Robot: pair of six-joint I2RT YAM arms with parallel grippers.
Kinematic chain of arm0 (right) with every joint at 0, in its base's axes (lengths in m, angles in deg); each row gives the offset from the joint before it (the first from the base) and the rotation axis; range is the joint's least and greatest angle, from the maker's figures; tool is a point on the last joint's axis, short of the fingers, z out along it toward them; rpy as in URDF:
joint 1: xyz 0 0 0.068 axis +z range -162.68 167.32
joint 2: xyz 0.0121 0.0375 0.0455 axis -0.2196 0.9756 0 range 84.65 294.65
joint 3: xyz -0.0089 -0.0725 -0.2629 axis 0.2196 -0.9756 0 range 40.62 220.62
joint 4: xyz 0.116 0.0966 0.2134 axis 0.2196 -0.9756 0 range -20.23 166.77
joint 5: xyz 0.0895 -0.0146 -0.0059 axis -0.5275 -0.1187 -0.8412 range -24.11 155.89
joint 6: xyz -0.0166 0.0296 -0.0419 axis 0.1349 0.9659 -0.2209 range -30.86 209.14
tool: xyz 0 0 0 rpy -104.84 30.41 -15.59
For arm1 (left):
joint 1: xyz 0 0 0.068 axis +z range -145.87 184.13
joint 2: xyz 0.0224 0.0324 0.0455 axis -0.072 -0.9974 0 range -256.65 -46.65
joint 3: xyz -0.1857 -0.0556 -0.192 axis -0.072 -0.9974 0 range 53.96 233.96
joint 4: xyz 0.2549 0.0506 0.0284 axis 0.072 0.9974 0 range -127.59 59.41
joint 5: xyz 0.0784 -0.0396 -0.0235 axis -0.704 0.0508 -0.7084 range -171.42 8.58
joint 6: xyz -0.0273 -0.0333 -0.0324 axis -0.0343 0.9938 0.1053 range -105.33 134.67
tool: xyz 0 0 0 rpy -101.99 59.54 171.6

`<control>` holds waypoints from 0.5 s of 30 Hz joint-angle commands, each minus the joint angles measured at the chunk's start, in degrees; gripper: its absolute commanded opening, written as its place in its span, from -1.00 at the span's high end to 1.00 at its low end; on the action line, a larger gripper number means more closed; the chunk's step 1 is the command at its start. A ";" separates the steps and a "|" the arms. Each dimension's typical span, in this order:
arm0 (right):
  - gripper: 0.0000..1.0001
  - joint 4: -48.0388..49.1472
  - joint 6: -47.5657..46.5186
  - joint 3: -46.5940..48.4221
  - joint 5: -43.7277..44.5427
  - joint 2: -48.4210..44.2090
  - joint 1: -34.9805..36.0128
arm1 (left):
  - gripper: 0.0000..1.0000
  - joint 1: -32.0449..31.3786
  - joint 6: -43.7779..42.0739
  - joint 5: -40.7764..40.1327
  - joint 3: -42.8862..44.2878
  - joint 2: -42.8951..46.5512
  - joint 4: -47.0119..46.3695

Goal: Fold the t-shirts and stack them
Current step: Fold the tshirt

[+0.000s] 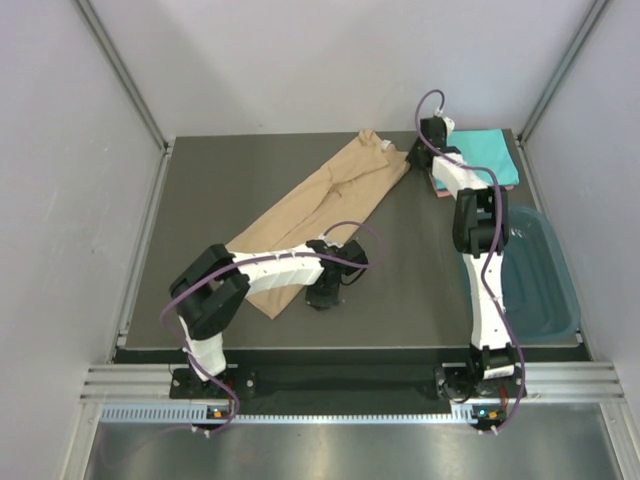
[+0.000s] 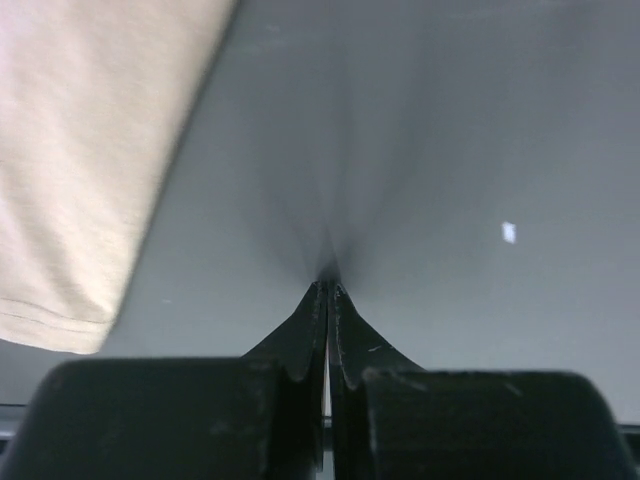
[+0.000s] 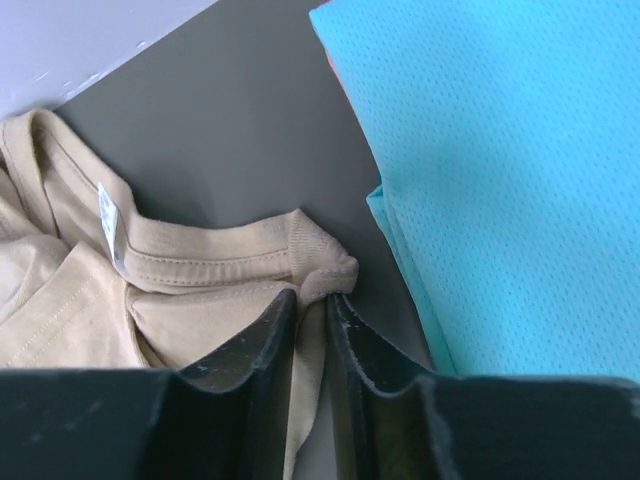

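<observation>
The tan t-shirt (image 1: 320,205) lies folded lengthwise in a long diagonal strip across the table, collar at the far right. My right gripper (image 1: 418,150) is shut on its collar edge (image 3: 315,275) beside the neck label. The turquoise t-shirt (image 1: 482,155) lies folded at the far right corner, with a salmon-pink shirt (image 1: 437,186) peeking out beneath it; the turquoise shirt also shows in the right wrist view (image 3: 500,180). My left gripper (image 1: 322,296) is shut and empty, tips on bare table (image 2: 328,285), just right of the tan shirt's hem (image 2: 80,200).
A dark teal plastic tub (image 1: 535,275) stands at the right edge of the table, beside the right arm. Metal frame posts rise at the back corners. The table's front rail runs below the arm bases.
</observation>
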 commanded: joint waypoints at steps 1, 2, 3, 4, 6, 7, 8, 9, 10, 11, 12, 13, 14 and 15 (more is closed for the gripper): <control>0.58 3.56 -2.89 3.73 -2.84 1.20 -1.42 | 1.00 -1.20 1.60 3.47 3.71 -0.85 0.94; 0.54 2.95 -2.63 4.35 -3.03 1.11 -1.51 | 1.00 -1.29 1.16 3.22 4.60 -0.06 1.64; 0.44 2.16 -2.28 4.53 -3.20 0.94 -1.51 | 0.97 -1.12 -0.32 1.21 6.95 0.29 2.69; 0.39 0.76 -1.49 4.53 -3.20 0.41 -1.42 | 0.93 -0.86 -1.29 -0.20 8.20 0.64 5.40; 0.25 0.65 -0.53 1.55 -3.64 -2.83 -1.42 | 0.84 1.33 -4.45 -2.58 11.09 2.13 7.52; 0.21 0.92 1.05 -0.03 -3.73 -4.32 -1.25 | 0.82 4.56 -5.51 -3.81 11.37 2.84 8.06; 0.16 1.35 1.93 -1.87 -3.64 -7.65 -1.07 | 0.80 6.60 -6.57 -4.08 11.37 4.41 7.54; -0.01 1.62 2.55 -5.28 -3.56 -9.42 -0.89 | 0.79 8.88 -8.93 -3.82 10.33 5.38 6.75; -0.05 1.45 4.38 -6.80 -3.38 -11.00 -0.54 | 0.78 13.78 -10.08 -2.69 9.71 6.26 5.87; -0.06 1.10 5.36 -9.51 -3.12 -14.06 -0.37 | 0.71 16.35 -11.40 -2.24 9.27 7.58 4.30; -0.06 0.66 6.41 -10.84 -3.03 -15.57 -0.10 | 0.64 18.72 -13.93 -2.06 8.74 8.20 3.67; -0.06 -1.17 9.29 -12.16 -2.16 -17.07 0.16 | 0.57 21.18 -15.61 -1.71 8.48 8.81 2.62; -0.06 -2.23 11.15 -13.48 -1.63 -20.04 1.03 | 0.50 26.34 -17.11 -0.32 8.12 9.52 1.39; -0.05 -2.77 12.74 -17.23 -1.27 -21.72 1.74 | 0.43 29.09 -18.86 0.39 8.03 9.70 -0.36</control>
